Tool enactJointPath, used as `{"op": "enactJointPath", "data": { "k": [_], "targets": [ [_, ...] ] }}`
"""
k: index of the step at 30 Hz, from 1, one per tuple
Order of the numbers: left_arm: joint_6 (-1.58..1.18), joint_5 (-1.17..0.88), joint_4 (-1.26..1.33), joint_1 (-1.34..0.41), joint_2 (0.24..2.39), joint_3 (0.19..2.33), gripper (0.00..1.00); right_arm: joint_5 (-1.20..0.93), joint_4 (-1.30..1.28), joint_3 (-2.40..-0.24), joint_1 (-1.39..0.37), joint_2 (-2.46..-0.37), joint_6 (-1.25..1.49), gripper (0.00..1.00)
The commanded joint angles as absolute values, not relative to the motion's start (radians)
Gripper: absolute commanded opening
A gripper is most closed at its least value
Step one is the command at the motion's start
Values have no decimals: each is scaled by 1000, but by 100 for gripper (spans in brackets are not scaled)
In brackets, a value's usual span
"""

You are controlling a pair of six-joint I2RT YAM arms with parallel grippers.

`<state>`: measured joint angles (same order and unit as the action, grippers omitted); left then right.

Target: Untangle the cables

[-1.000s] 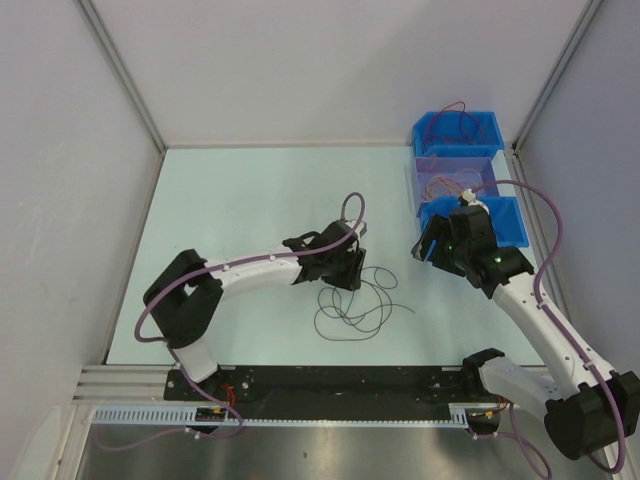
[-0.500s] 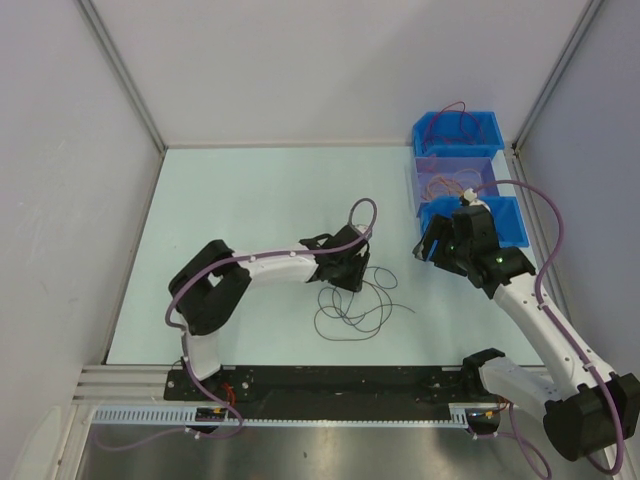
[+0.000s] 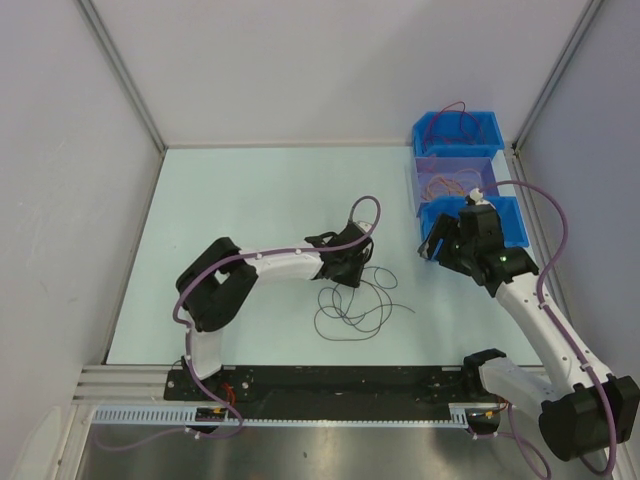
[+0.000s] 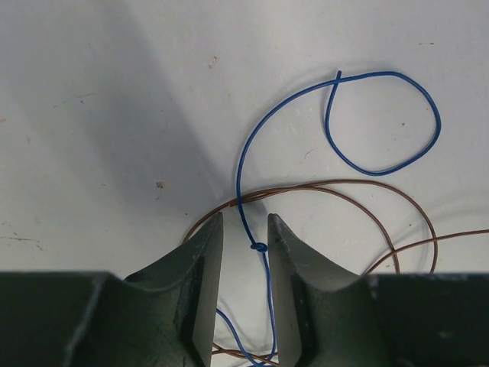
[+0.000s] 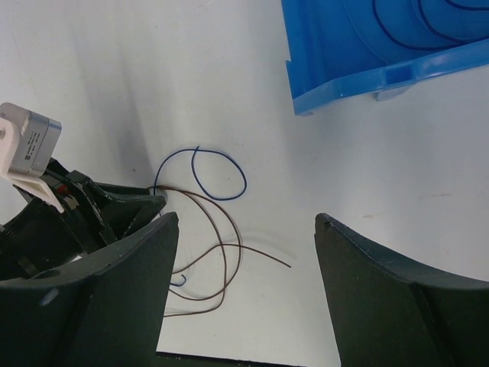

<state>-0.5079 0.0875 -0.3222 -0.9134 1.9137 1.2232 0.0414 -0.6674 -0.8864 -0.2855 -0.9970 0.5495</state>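
Your left pincer (image 4: 244, 223) straddles the blue cable (image 4: 239, 172), jaws barely apart; closing may snag the brown cable (image 4: 344, 183) too.

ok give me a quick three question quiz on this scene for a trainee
1. True or false: the left gripper is shut on the blue cable.
2. In the left wrist view, which cable crosses the blue one? A) brown cable B) black cable C) orange cable
3. Fill in: the right gripper is ____ (open or shut).
Key: 1 false; 2 A; 3 open.
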Motion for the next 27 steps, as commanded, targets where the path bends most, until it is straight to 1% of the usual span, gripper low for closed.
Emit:
{"op": "enactJointPath", "data": {
  "k": [1, 12, 16, 19, 22, 23, 24, 27],
  "targets": [
    [-534, 130, -362, -930, 1910, 1244, 35, 31, -640, -885, -268, -994, 529, 76],
    [-551, 121, -368, -945, 1901, 1223, 35, 23, -637, -884, -261, -997, 529, 76],
    [-555, 115, -364, -945, 1901, 1223, 33, 23, -638, -884, -261, -996, 532, 76],
    [-554, 118, -367, -945, 1902, 1221, 28, 25, -638, -882, -261, -994, 532, 76],
    [-555, 117, -370, -945, 1901, 1220, 17, 25, -640, -884, -262, -992, 534, 76],
    [-554, 117, -368, -945, 1901, 1221, 2, 25, -641, -882, -261, -994, 535, 76],
    [-554, 111, -367, -945, 1899, 1220, 0, 25, -641, -882, -261, -993, 535, 76],
    [-543, 89, -367, -945, 1867, 1223, 0, 11, -638, -881, -259, -992, 541, 76]
  ]
}}
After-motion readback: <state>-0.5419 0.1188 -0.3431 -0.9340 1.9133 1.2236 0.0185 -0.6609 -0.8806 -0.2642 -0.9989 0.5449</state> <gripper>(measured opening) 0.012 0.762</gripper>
